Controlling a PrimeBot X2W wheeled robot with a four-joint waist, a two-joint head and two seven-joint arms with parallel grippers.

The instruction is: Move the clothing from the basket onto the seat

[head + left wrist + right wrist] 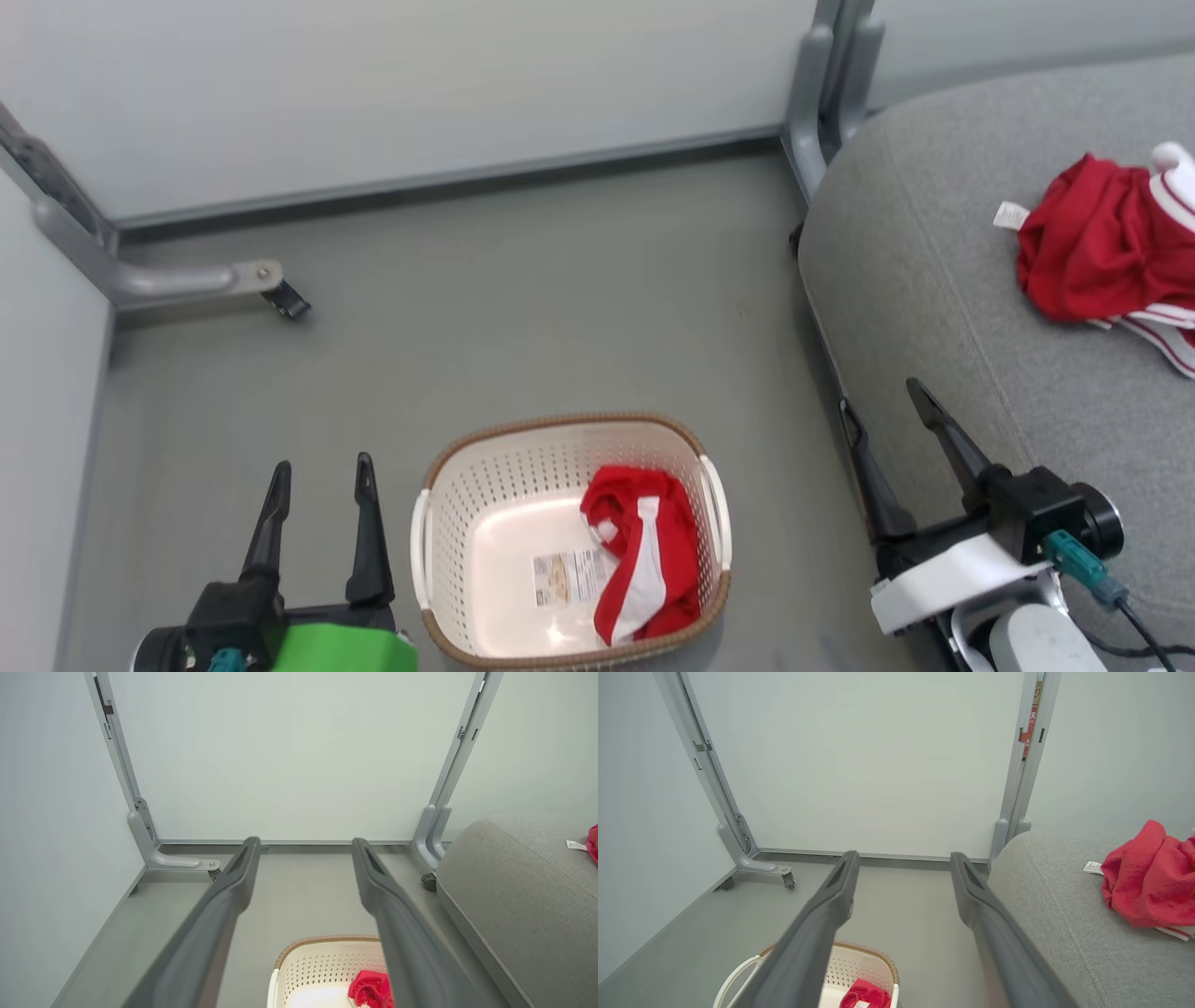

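Left jaws spread, empty, over floor (523, 308) just left of basket (560, 420). Right jaws spread, empty, by seat (915, 280) edge. One clothing piece (644, 551) inside basket; second clothing piece (1092, 243) lying on seat.

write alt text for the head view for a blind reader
A cream basket on the grey floor holds one red-and-white garment, while another red garment lies on the grey seat at right. The left gripper and right gripper stand open and empty, one on each side of the basket.
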